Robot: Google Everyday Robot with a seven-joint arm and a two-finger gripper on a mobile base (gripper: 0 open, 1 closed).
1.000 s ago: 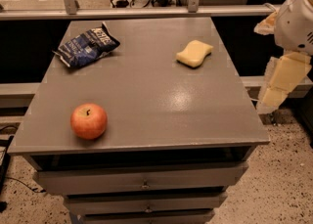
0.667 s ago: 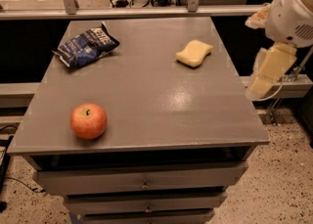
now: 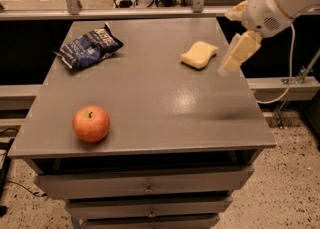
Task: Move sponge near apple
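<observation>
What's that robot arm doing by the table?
The robot is meant to put the sponge next to the apple. Right now its gripper hangs in the air just to the right of the sponge, over the table's far right side. The sponge is not picked up yet: it lies flat on the gray table, far from the apple at the front left. A blue chip bag lies at the back left.

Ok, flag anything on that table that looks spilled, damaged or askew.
Nothing stands out. The sponge lies flat far right, the apple sits upright front left, the chip bag lies far left, nothing spilled. The gripper hangs just right of the sponge.
</observation>
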